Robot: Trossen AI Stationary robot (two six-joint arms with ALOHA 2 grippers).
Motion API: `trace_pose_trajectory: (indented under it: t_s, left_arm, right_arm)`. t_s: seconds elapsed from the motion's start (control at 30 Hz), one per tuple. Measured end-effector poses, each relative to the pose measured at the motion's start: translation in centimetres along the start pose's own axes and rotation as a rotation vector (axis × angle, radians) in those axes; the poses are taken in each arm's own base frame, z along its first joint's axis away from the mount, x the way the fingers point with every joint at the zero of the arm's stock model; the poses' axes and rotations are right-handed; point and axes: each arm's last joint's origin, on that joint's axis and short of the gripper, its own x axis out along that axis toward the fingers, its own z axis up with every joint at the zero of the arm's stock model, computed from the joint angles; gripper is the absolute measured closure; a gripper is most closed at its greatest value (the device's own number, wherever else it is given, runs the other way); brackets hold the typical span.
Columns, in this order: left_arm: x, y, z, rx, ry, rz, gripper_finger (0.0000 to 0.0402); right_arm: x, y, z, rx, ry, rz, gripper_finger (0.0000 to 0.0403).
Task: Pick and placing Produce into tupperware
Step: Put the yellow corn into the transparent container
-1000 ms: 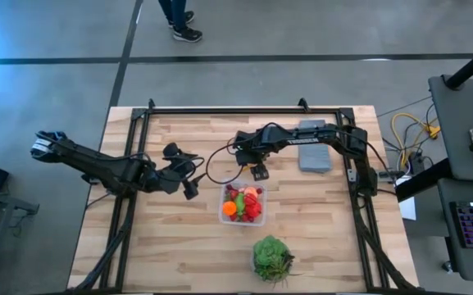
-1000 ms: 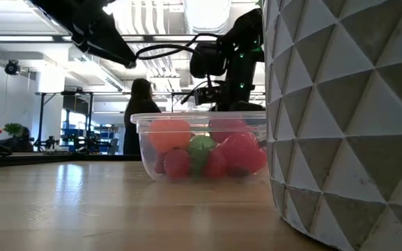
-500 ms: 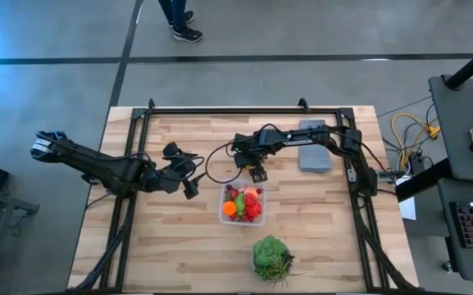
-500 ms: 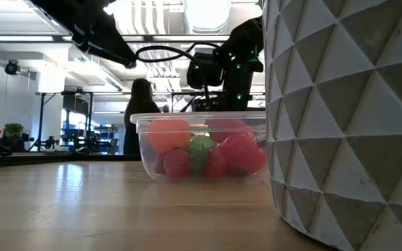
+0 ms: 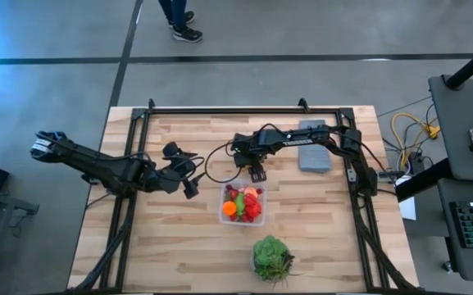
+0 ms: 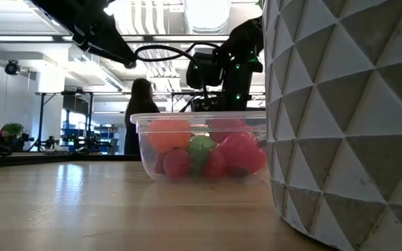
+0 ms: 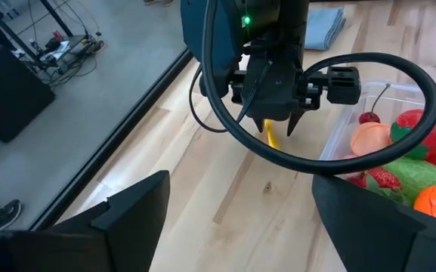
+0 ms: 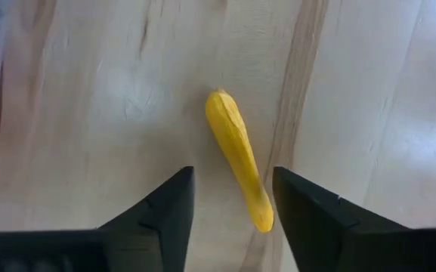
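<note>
You are looking at the right gripper (image 5: 256, 173) pointing down at the wooden table (image 5: 179, 254), just behind the clear container (image 5: 243, 204). Its two fingers (image 8: 165, 208) are standing partly apart on either side of a small yellow vegetable (image 8: 238, 157) that is lying flat on the wood between them; they are not touching it, so nothing is held. The container is sitting near the middle of the table, already filled with red, pink, orange and green toy produce (image 6: 202, 150). The left gripper (image 5: 192, 185) is waiting to the container's left, jaws wide and empty. A grey cloth (image 5: 314, 147) is lying behind, and a green plant (image 5: 270, 257) in front.
</note>
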Motion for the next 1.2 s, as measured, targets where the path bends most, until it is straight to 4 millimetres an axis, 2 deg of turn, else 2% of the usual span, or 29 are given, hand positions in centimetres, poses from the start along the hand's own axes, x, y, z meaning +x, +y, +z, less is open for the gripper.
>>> trace_pose_trajectory:
  t_s: [0.3,0.7,0.87,1.03,1.2]
  left_arm:
    - [-0.1,0.1,0.0,0.000,-0.001,-0.001,0.0093]
    - [-0.3,0.3,0.2,-0.007,-0.011,-0.003,0.0093]
    - [-0.4,0.3,0.2,-0.009,-0.012,-0.003,0.0093]
    - [-0.7,0.6,0.3,-0.022,-0.025,-0.007,0.0093]
    - [-1.4,1.2,0.7,-0.051,-0.055,-0.016,0.0093]
  right_arm:
    - [1.0,0.1,0.0,0.008,0.018,0.011,0.0281]
    - [0.5,0.0,-0.2,0.067,0.020,-0.001,0.0332]
    - [0.4,-0.1,-0.2,0.144,0.025,-0.004,0.0358]
    - [-0.3,-0.2,-0.3,0.222,0.021,-0.019,0.0375]
    - [-2.6,-0.1,-0.2,0.302,-0.023,-0.032,0.0380]
